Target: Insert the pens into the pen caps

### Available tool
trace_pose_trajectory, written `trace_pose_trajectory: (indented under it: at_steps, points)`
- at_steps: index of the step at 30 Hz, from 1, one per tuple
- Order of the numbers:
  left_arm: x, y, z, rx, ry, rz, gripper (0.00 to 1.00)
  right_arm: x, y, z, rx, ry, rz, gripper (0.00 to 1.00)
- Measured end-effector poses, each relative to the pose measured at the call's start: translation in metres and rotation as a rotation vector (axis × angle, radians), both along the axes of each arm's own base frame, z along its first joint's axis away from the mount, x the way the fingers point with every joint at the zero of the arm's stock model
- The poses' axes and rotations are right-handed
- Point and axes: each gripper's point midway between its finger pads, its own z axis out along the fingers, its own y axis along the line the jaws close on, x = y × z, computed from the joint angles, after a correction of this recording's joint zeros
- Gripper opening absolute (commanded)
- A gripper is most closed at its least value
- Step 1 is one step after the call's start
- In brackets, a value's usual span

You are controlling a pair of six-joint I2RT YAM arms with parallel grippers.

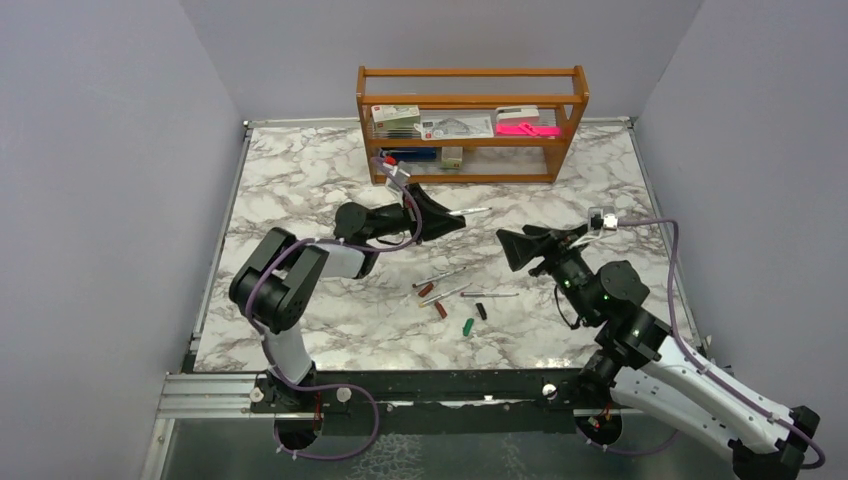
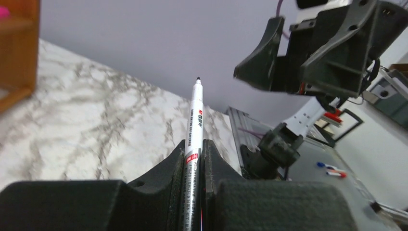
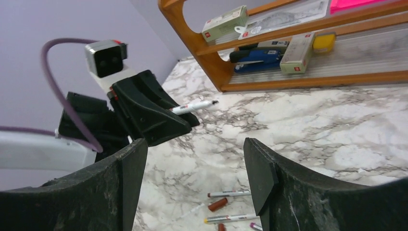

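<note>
- Spreading across the middle of the top view, the white marble-patterned tabletop [image 1: 300,190] carried the loose parts at lower centre.
- At centre-right, the black two-finger right gripper [image 1: 508,250] stood with its fingers fully released, holding and touching nothing.
- At upper centre, the black two-finger left gripper [image 1: 455,217] was clenched on the barrel of one slim silvery-white plastic pen [image 2: 195,120], whose dark tip pointed out toward the right gripper.
- That pen looked light, stiff and smooth, so it was likely to swivel; a mid-barrel hold that left the tip free seemed best.
- Three more thin grey loose pens [image 1: 447,293] lay on the marble.
- Just beside them lay two stubby red-brown caps [image 1: 426,290], a green cap [image 1: 467,326] and a black cap [image 1: 481,311]. They looked tiny, light and prone to rolling, and were probably best pinched near the closed end.
</note>
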Motion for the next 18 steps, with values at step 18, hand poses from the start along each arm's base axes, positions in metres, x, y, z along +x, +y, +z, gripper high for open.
trace_pose_trajectory:
  at_steps: [18]
  points:
    - [-0.034,-0.012,0.06,-0.133,-0.21,0.112,0.0,0.01,0.042,0.05,0.231,-0.098,0.115,0.61]
